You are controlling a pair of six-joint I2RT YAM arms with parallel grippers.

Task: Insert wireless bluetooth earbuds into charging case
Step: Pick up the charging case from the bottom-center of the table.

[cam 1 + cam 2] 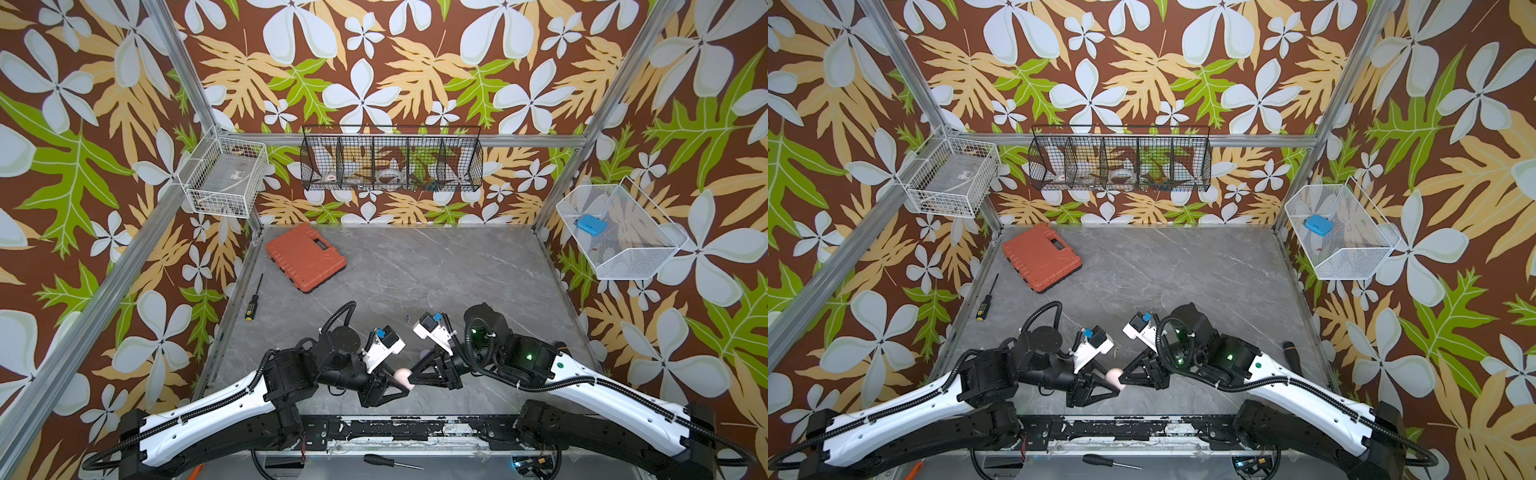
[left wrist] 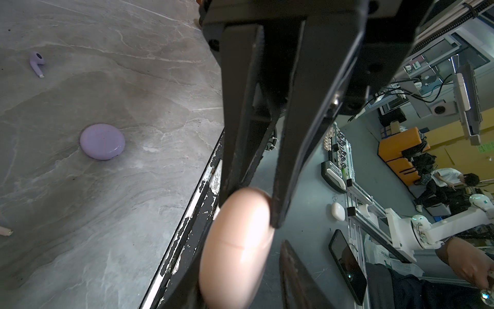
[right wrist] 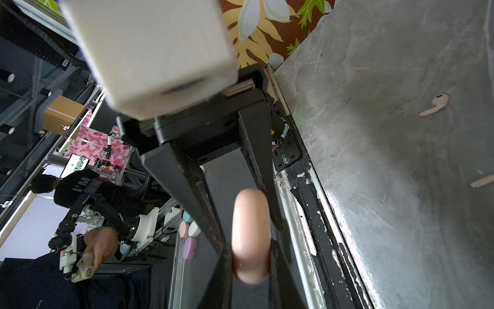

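Grey marbled tabletop (image 1: 436, 270) lies inside a booth papered with brown, green and white flowers. Lowest in both top views, below the table's front rail, lies a black-handled screwdriver (image 1: 376, 459). Just above the rail, at lower centre, the two arms meet at a pale pink round plastic case (image 3: 250, 214), which is closed and held on edge. The right gripper (image 3: 250, 243) is clenched on the pink case, one finger on each flat face. The left gripper (image 2: 251, 211) straddles the opposite rim with its jaws narrow; whether they press the pink case I cannot tell. Past the grippers, a closed pale lavender round plastic case (image 2: 103, 141) rests on the marble, and a pale lavender stemmed plastic earbud (image 2: 37, 64) lies well apart from it. The right wrist view shows a pale pink stemmed plastic earbud (image 3: 435, 104) loose on the marble, with the stem of a second pink earbud (image 3: 482, 181) at the frame edge. At middle left of the top views a black-and-yellow screwdriver (image 1: 253, 297) lies by the table's edge. Above it sits a shut orange-red plastic tool case (image 1: 305, 257). On the walls hang a white wire basket (image 1: 216, 203) at upper left, a black wire basket (image 1: 390, 166) with compartments at centre, and a white mesh basket (image 1: 631, 262) at right holding a blue flat object (image 1: 591, 224).
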